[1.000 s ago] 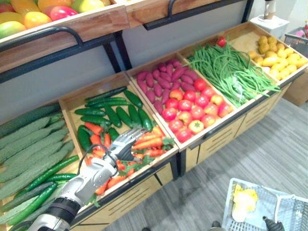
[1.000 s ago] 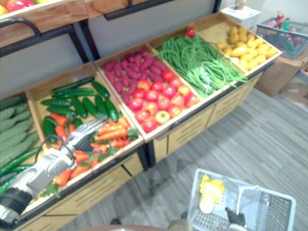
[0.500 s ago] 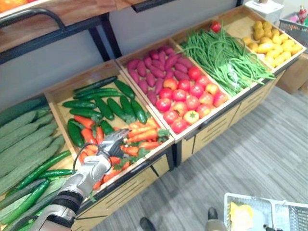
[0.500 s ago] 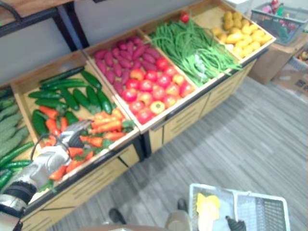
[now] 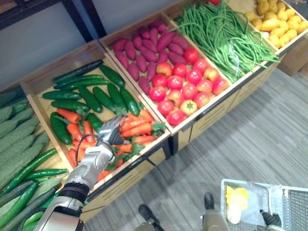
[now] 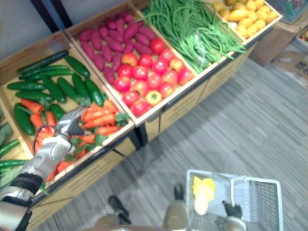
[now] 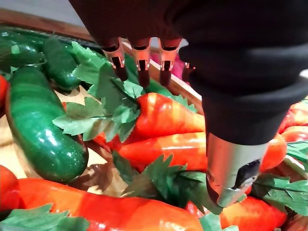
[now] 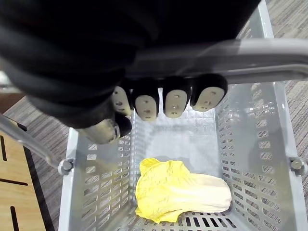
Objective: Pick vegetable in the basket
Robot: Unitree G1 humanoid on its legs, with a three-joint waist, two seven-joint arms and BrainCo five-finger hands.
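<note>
Orange carrots (image 5: 136,130) with green leaves lie at the front of a wooden crate, beside dark cucumbers (image 5: 96,95). My left hand (image 5: 109,136) hovers open just over the carrots (image 7: 166,115). Its fingers (image 7: 140,67) point at the leaves, its thumb (image 7: 230,169) stands apart, and nothing is in it. My right hand (image 5: 267,219) is shut on the grey handle (image 8: 231,55) of a grey plastic basket (image 8: 284,144) near the floor. A yellow cabbage (image 8: 178,190) lies in the basket (image 6: 188,192).
Further crates hold purple sweet potatoes (image 5: 144,48), red tomatoes (image 5: 185,86), green beans (image 5: 226,33) and yellow fruit (image 5: 274,21). Long green gourds (image 5: 19,144) lie in the crate at the far left. Grey floor runs in front of the stand.
The camera has tilted down, so the whole stand has shifted up in the picture. My left hand stays over the carrots. My right hand still holds the basket.
</note>
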